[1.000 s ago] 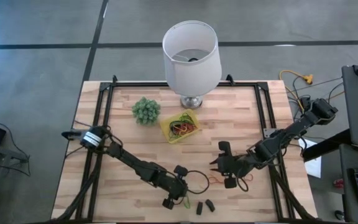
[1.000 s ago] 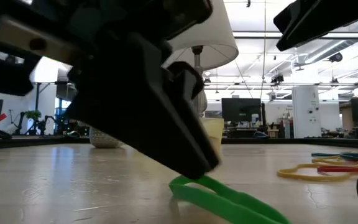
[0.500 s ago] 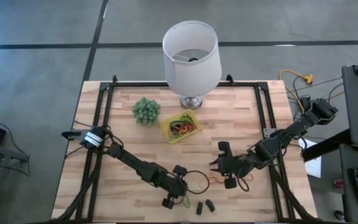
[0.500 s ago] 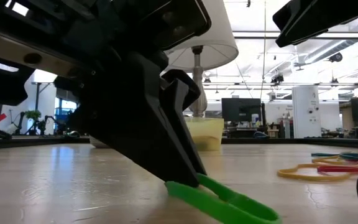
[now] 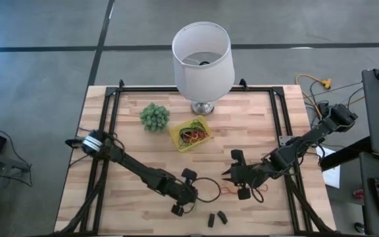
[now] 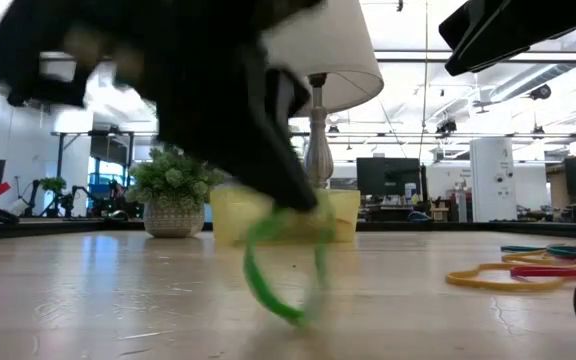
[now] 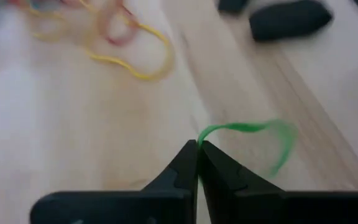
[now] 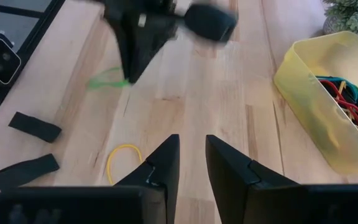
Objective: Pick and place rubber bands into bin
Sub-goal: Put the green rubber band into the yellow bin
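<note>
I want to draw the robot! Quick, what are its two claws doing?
Left gripper: shut on a green rubber band, lifting it.
Right gripper: open, holding nothing, above the table.

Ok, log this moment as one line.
left gripper: shut on green rubber band, lifting | right gripper: open above table, empty | bin: holds bands
</note>
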`<state>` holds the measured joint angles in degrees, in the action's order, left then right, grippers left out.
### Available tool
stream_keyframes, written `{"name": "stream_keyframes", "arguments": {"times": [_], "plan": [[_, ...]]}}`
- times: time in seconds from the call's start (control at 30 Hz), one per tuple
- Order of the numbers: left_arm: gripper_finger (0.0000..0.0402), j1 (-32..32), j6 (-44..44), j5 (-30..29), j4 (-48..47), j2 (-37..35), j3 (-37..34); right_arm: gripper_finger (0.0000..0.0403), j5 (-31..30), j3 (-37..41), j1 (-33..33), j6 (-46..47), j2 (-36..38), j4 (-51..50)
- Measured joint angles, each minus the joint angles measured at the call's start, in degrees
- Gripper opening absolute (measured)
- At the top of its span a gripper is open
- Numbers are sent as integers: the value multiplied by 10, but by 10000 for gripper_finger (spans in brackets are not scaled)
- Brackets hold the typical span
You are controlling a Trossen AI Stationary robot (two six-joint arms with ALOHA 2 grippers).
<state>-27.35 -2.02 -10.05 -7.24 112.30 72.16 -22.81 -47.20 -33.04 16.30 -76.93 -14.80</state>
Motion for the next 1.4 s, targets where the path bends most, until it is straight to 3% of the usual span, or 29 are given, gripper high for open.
{"name": "stream_keyframes", "arguments": {"times": [0.37,0.57,1.1,1.4], "plan": [[0,11,56,-180,-114,-124,-7,69,0,2,0,2,0,-9],[0,60,97,-253,-159,-169,-17,72,0,3,0,2,0,-9],[0,261,131,-246,-178,-173,-62,63,-1,9,0,0,0,-10],[0,288,85,-214,-173,-174,-89,63,-9,16,0,-3,0,-9]]}}
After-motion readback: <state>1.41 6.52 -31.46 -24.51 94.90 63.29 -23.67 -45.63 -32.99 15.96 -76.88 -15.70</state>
